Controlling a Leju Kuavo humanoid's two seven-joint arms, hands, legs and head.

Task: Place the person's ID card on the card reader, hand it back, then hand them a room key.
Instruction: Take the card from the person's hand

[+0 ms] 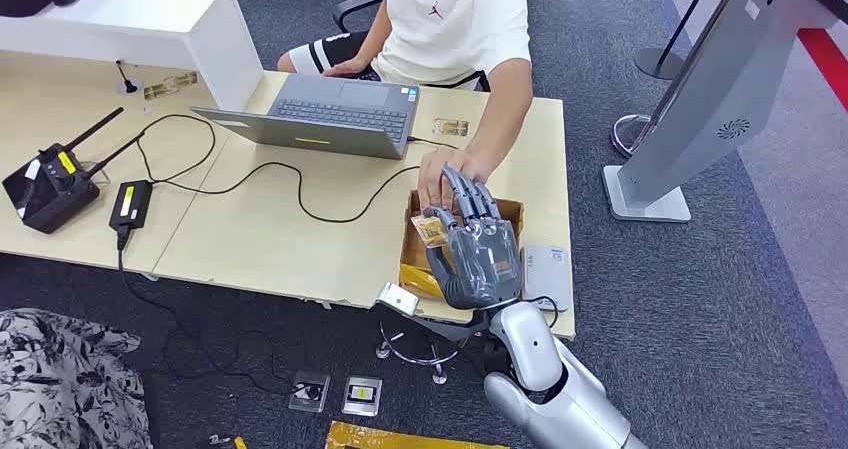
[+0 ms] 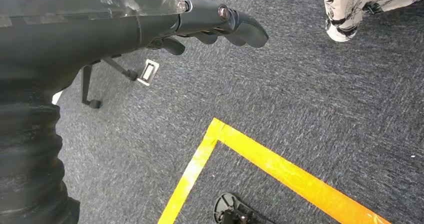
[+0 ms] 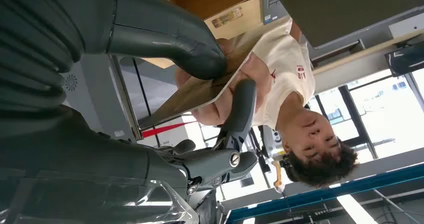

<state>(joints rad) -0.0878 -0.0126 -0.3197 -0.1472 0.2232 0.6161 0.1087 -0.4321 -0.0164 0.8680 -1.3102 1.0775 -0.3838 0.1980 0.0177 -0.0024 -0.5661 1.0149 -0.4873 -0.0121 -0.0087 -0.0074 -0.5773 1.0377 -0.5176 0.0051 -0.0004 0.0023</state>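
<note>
1. Under the right hand (image 1: 478, 259), the table (image 1: 300, 239) looks like pale, matt wood laminate.
2. Just beside it, a brown cardboard box (image 1: 415, 254).
3. Below the left hand (image 2: 220, 24), rough grey carpet (image 2: 310, 104) with glossy yellow tape (image 2: 280, 169).

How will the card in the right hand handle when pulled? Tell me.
The card looks thin and flat, so it is probably stiff and light. Its smooth-looking face may slip in the right hand, which pinches it between thumb and finger. The person's hand is at it; a gentle pull likely frees it.
</note>
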